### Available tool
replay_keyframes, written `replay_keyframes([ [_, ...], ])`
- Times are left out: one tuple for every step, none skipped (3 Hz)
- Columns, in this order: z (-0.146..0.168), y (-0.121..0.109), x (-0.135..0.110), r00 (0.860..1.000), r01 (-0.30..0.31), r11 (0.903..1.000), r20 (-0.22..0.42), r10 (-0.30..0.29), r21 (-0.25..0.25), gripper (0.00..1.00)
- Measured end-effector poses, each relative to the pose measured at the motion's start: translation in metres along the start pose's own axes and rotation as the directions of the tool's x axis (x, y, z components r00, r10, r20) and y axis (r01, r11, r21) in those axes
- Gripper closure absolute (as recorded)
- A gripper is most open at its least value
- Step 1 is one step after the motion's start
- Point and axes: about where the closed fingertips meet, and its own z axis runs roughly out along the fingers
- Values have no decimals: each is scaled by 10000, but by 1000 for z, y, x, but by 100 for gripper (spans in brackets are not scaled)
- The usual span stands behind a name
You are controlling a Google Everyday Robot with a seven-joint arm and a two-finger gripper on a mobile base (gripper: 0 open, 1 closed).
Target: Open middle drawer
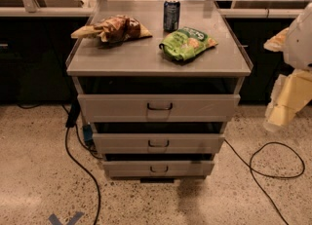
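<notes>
One black cable is seen trailing over the speckled floor at the 8 o'clock side of a grey cabinet. On the cabinet top, a crumpled brown snack bag is laid toward 10 o'clock, a dark drinks can is stood upright at 12 o'clock, and a green snack bag is laid near the can, toward 1 o'clock.

Three drawers are stacked in the cabinet front. The middle drawer is placed at 6 o'clock below the top surface, between the taller top drawer and the narrower bottom drawer. A small dark handle is fixed at its centre, and a dark gap is seen above its front.

A second cable is looped on the floor at 4 o'clock. The gripper, cream-coloured, is held in the air at 3 o'clock of the cabinet, well apart from the middle drawer and touching nothing. It is spread fully open.
</notes>
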Motion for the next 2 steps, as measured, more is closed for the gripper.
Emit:
replay_keyframes([
  [30, 16, -1, 9995, -61, 9988, 317, 76, -484, 0],
  [61, 36, -3, 9983, -30, 9953, 582, 87, -972, 0],
])
